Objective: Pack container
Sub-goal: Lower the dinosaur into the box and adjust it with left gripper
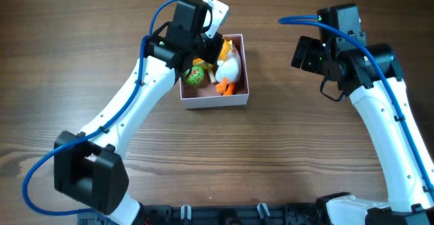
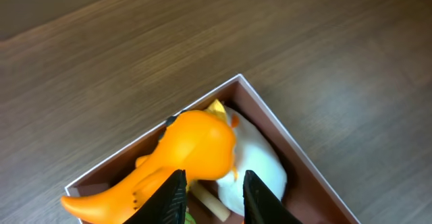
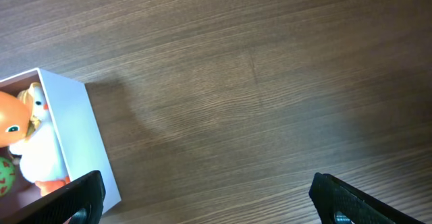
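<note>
The container (image 1: 213, 101), a small square open-top box with thin white walls and a dull pinkish inside, stood on the wooden table (image 1: 305, 150) between the two arms, much nearer the left one. Inside it, along its right wall, lay a white duck (image 1: 230, 66) with its orange feet toward the container's near side. An orange toy (image 1: 224, 49) with a long tail rested at the container's far end, partly over the duck. A green ball (image 1: 195, 74) with red marks sat against the container's left wall. The left gripper (image 2: 212, 177) hung over the container's far left corner, pointing down into it. In the left wrist view its jaws were drawn in to a slim gap, their tips well above the rounded body of the orange toy. They neither pinched the toy nor stood against it. The right gripper (image 3: 206, 183) hovered well apart from the container, off its right side, above bare wood. Its jaws were spread wide and had hold of nothing. Its wrist view caught the container's white right wall at the left edge, with the duck and the orange toy just inside.
</note>
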Action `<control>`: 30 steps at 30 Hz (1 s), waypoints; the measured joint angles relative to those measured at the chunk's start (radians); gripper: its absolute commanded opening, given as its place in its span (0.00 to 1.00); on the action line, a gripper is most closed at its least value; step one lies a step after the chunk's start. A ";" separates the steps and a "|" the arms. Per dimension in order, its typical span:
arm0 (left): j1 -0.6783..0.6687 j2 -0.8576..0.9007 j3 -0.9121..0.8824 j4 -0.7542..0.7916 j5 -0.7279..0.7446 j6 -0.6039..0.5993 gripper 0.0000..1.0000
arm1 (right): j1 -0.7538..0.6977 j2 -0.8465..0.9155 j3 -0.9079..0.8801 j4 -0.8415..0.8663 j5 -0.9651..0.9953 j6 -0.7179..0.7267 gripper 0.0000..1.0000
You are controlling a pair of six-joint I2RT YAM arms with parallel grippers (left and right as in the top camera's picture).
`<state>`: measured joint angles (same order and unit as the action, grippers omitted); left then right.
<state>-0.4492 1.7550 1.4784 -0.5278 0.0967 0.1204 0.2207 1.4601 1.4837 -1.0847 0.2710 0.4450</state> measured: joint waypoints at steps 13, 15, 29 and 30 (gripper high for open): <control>0.000 0.199 0.000 0.109 -0.094 -0.022 0.29 | 0.000 0.000 0.000 0.000 0.000 0.000 1.00; -0.001 0.205 0.000 0.109 -0.100 -0.027 0.28 | 0.000 0.000 0.000 0.000 0.000 0.000 1.00; 0.004 0.254 0.013 0.043 -0.012 -0.060 0.20 | 0.000 0.000 0.000 0.000 0.000 0.000 1.00; 0.004 0.254 0.013 0.043 0.005 -0.060 0.20 | 0.000 0.000 0.000 0.000 0.000 0.000 1.00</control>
<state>-0.4454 2.0094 1.4914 -0.4843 0.1013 0.0608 0.2207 1.4601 1.4837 -1.0851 0.2710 0.4450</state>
